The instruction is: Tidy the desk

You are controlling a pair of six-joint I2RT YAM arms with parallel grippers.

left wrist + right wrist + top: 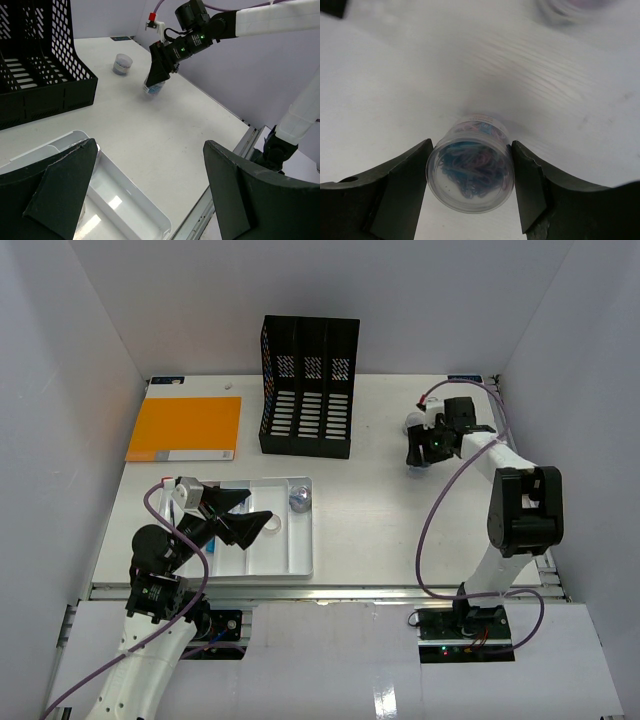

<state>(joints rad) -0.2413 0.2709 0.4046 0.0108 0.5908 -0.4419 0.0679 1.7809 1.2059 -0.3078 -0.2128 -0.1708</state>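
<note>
Right tool (470, 159) clamps clear tub (470, 176) (coloured clips inside).

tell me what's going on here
The right tool is shut on a small clear tub of coloured clips or bands, tilted, at the far right of the desk. A second tub stands just beyond it. The left tool hangs open and empty over the white tray near the front left.

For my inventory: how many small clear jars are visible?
3: one jar in the right gripper, second jar on the desk near it, third jar, apparently, in the white tray. Others may be hidden.
</note>
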